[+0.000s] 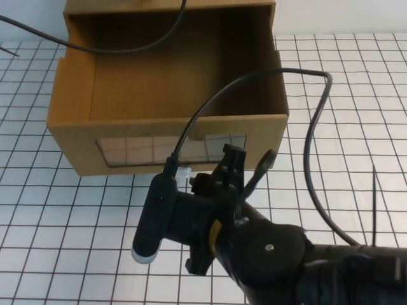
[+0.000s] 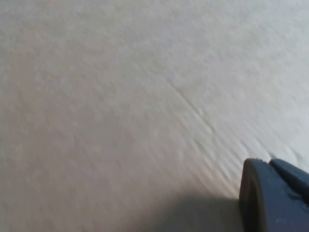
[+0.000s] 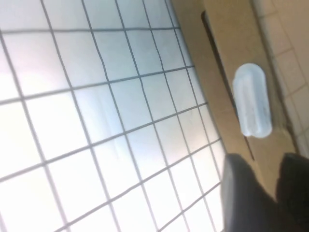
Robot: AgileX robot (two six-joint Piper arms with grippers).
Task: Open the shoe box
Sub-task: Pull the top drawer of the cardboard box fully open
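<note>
Squarely at the far middle of the table [image 1: 356, 127]: box [image 1: 70, 108], brown card, top uncovered, dark inside bare to the raised camera. In its near wall, a clear window [image 1: 152, 149] with grid lines showing through. Behind its far edge, a strip of more card [image 1: 127, 5], then a plain pale backdrop [image 1: 343, 16]. Underneath and all round, a white surface ruled in a dark square grid. Just before the near wall, right gripper [image 1: 208, 166], spread apart and clamping nothing. In the right wrist view, one pale pad [image 3: 252, 100] over the box's card edge, grid squares beside it. Over the box's near right corner, a black cable [image 1: 306, 149] looping back to the arm. Left gripper [image 2: 275, 193] close up against a plain beige surface; cannot tell whether wide or narrow.
</note>
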